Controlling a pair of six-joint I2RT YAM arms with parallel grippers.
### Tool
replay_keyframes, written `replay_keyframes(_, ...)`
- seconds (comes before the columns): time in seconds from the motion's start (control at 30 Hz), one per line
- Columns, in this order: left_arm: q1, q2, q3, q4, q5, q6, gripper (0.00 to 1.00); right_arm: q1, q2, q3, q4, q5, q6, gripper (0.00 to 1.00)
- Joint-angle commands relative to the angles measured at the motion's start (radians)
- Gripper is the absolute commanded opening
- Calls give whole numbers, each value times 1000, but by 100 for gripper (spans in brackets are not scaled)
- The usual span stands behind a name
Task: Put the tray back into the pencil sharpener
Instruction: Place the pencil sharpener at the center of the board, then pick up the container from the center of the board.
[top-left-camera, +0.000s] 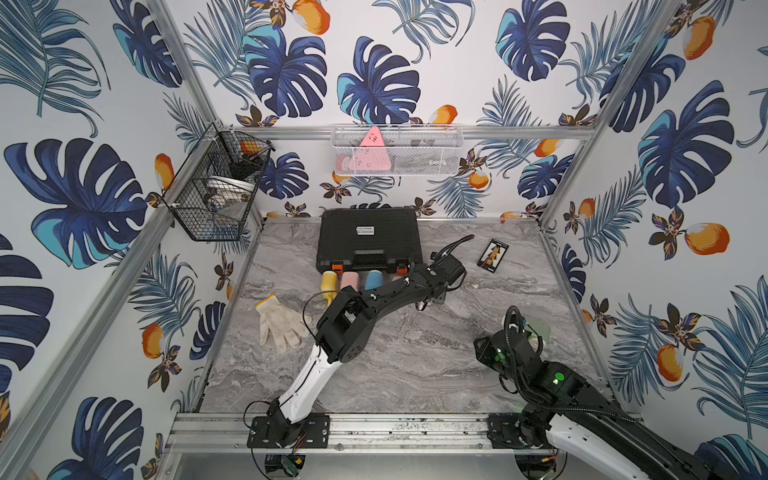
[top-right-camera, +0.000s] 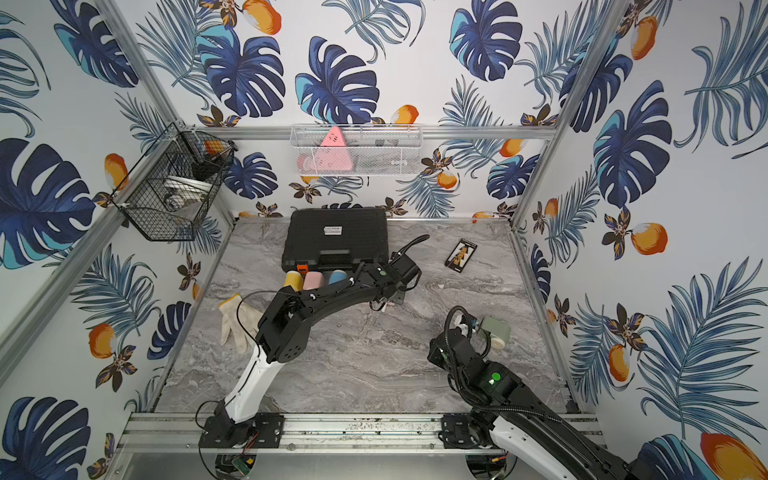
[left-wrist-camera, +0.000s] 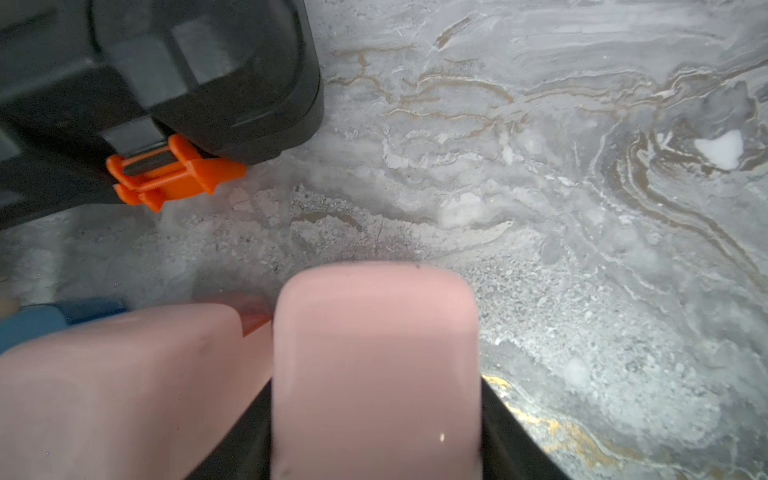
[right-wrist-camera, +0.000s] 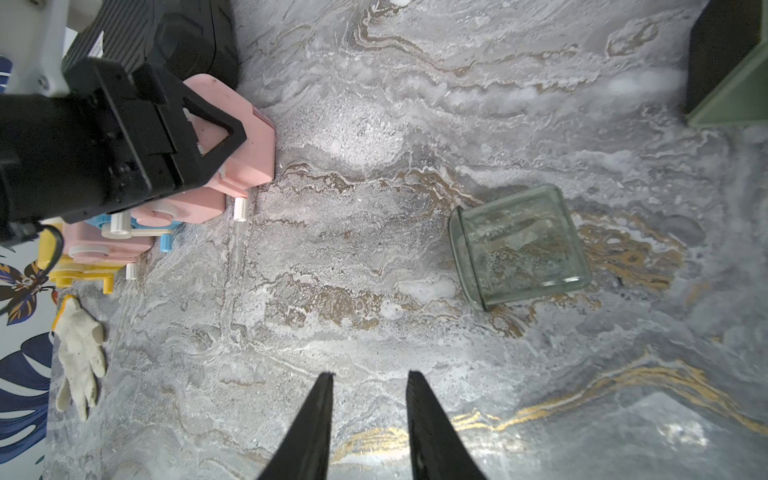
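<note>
- In both top views the left arm reaches up to mid-frame. The left gripper is down at the right end of a sharpener row, which sits just below the black case.
- A glove lies left of centre on the surface.
- The right arm sits at lower right, with the green sharpener just past its wrist. Its gripper shows at the left end of the wrist in these views.
- In the left wrist view a pink sharpener fills the lower centre, clamped between the left gripper's black fingers.
- More pink lies just beside it at lower left; I cannot tell whether it is the same body.
- The case, with its orange latch, takes the upper left.
- In the right wrist view the right gripper is at bottom centre. Its jaws are narrowly apart with nothing between them, over bare surface.
- The tray is clear and lies on the surface right of centre, skewed to the frame edges.
- It is well apart from the right gripper and apart from the green sharpener in the upper right corner, which shows a dark cavity.
- At upper left the left gripper holds the pink sharpener at the near end of the row, and the glove is at lower left.
</note>
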Motion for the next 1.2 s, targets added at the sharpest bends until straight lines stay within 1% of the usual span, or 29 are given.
replay_keyframes(0.0, 0, 0, 4, -7, 7, -9, 61, 1, 0, 6, 4, 8, 0, 33)
replay_keyframes(0.23, 1, -24, -20, 27, 3, 17, 85, 1, 0, 3, 2, 12, 5, 33)
replay_keyframes(0.3, -2, -34, -28, 41, 1, 27, 89, 1, 1, 3, 1, 12, 5, 33)
replay_keyframes(0.37, -8, -46, -38, 59, -11, 39, 92, 1, 3, 3, 2, 12, 6, 33)
replay_keyframes(0.63, -37, -104, -39, 86, -111, 77, 93, 1, 0, 9, -10, 15, 6, 33)
replay_keyframes(0.77, -61, -172, -88, 160, -180, 132, 91, 1, -7, 17, -31, 31, 8, 33)
replay_keyframes(0.83, -77, -229, -141, 228, -222, 177, 90, 1, -7, 26, -46, 44, 10, 33)
replay_keyframes(0.97, -88, -342, -258, 360, -259, 260, 89, 1, 19, 56, -83, 84, 10, 33)
replay_keyframes(1.17, -88, -524, -466, 528, -314, 354, 85, 0, 149, 145, -161, 157, 2, 34)
